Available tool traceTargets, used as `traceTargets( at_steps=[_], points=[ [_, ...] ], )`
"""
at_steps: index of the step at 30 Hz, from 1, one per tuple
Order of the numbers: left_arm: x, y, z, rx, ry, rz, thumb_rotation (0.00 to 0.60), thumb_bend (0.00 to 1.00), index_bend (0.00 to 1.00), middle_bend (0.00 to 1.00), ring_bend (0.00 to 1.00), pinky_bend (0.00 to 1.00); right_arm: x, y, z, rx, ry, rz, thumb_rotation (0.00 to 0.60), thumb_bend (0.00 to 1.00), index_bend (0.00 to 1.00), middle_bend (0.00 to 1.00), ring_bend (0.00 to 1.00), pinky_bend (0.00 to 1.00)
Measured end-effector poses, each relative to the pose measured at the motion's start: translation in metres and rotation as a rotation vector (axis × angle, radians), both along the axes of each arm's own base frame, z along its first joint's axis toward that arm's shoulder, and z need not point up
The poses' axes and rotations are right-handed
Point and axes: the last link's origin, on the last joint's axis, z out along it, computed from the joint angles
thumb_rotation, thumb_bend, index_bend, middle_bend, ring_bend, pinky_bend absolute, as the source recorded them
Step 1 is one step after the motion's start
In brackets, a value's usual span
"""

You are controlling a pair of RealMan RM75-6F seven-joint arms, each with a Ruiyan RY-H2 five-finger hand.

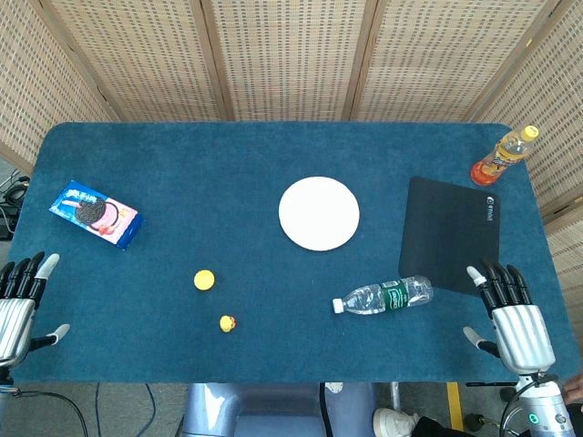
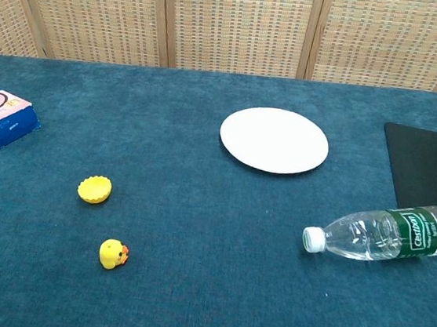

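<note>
Hands parked at the near edge, nothing held

Resting stage, judged from the pose: no grasp begun, no thing touched. Left hand (image 1: 20, 300) low at the left edge of the blue surface (image 1: 228, 164), fingers apart and straight, pointing away from the robot, holding nothing. Right hand (image 1: 510, 309) at the right edge, likewise spread and unladen, fingertips just over the near corner of the black mat (image 1: 451, 232). Neither hand visible in the chest view.

Nearest to the right hand: water bottle (image 1: 384, 296), lying on its side just beside the mat's near left corner, white cap toward the middle of the surface, green label up. Nearest to the left hand, though well apart: cookie box (image 1: 96, 214), flat by the left edge.

Elsewhere: white plate (image 1: 319, 213) near the centre, yellow cap (image 1: 204, 279) and small yellow duck (image 1: 227, 322) between left hand and bottle, juice bottle (image 1: 506, 155) at the far right corner.

For a grasp of the water bottle, probably: a short sideways reach by the right hand, fingers kept wide, wrapping across the round body, with care against rolling.
</note>
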Motion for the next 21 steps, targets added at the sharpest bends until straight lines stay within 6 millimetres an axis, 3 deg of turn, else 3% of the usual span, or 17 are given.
traceTargets(
  at_steps=[21],
  points=[
    [-0.0005,0.0008,-0.0002,0.001,-0.007,0.000,0.600,0.10,0.00,0.00,0.00,0.00,-0.0004,0.0006,0.0013,-0.004,-0.015,-0.010,0.600,0.00,0.08,0.00,0.00,0.01]
  ],
)
